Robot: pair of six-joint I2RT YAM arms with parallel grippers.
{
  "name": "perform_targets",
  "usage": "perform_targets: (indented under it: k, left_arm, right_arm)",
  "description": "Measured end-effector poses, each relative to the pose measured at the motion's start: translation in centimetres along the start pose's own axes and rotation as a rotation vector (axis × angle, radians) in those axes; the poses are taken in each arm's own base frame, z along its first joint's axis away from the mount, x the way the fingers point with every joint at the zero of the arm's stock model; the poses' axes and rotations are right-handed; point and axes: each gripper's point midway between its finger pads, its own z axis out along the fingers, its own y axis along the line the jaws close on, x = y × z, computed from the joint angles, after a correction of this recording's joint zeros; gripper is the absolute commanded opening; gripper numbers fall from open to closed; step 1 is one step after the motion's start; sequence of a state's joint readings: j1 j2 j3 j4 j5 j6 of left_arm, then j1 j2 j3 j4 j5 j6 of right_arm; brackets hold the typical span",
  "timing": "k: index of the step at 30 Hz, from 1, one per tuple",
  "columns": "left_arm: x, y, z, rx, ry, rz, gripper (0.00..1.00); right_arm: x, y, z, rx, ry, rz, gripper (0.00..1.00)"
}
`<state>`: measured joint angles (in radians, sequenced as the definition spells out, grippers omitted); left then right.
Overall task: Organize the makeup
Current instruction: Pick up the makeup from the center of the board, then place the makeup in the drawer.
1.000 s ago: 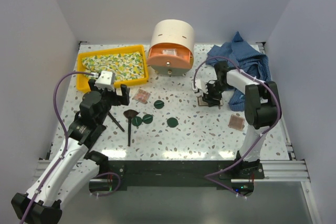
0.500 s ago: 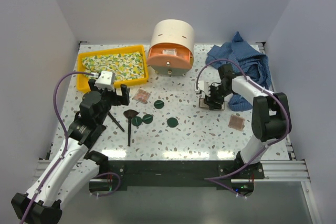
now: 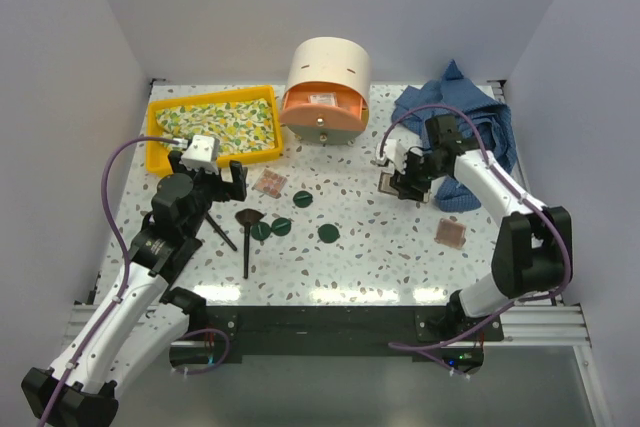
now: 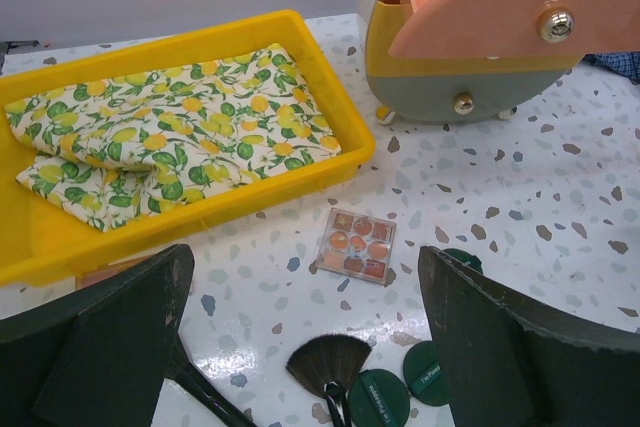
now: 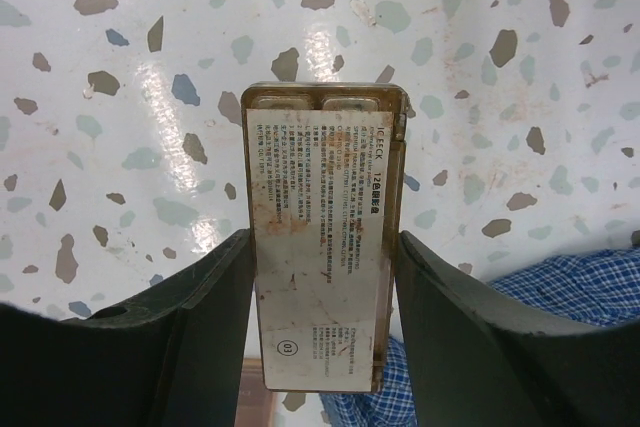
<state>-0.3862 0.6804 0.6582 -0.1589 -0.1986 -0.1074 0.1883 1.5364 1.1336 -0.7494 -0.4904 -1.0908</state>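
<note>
My right gripper (image 3: 402, 182) is shut on a pink-brown palette (image 5: 320, 197), its printed label side toward the wrist camera, held just above the table beside the blue cloth. My left gripper (image 3: 222, 187) hangs open over the left group with nothing between its fingers. Below it lie a second palette (image 4: 356, 245), a fan-headed brush (image 4: 325, 365), a thin brush (image 4: 205, 402) and dark green discs (image 4: 380, 397). More discs (image 3: 303, 198) (image 3: 328, 233) lie mid-table. A third palette (image 3: 450, 234) lies at the right.
A yellow tray (image 3: 160, 112) with the leaf-patterned cloth (image 3: 225, 127) sits at the back left. A round cream and orange drawer box (image 3: 325, 87) stands at the back centre, its upper drawer open. The blue cloth (image 3: 460, 107) is bunched at the back right.
The right arm has carried its palette a little up and away, toward the blue cloth, with its elbow swinging out to the right. The left arm has not moved.
</note>
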Motion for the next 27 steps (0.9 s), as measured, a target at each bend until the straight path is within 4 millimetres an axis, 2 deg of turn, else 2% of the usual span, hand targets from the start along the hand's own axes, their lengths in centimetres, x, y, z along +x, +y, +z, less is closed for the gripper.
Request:
perform_targets:
  k: [3, 10, 27]
  left_arm:
    - [0.0, 0.0, 0.0, 0.0, 0.0, 0.0, 1.0]
    - [0.0, 0.0, 0.0, 0.0, 0.0, 0.0, 1.0]
    - [0.0, 0.0, 0.0, 0.0, 0.0, 0.0, 1.0]
  right_arm:
    - [-1.3, -0.4, -1.0, 0.027, -0.021, -0.004, 0.13]
    - [-6.3, -1.3, -3.9, 0.09, -0.094, -0.049, 0.12]
    - [-16.3, -4.0, -9.0, 0.207, -0.249, -0.094, 0.12]
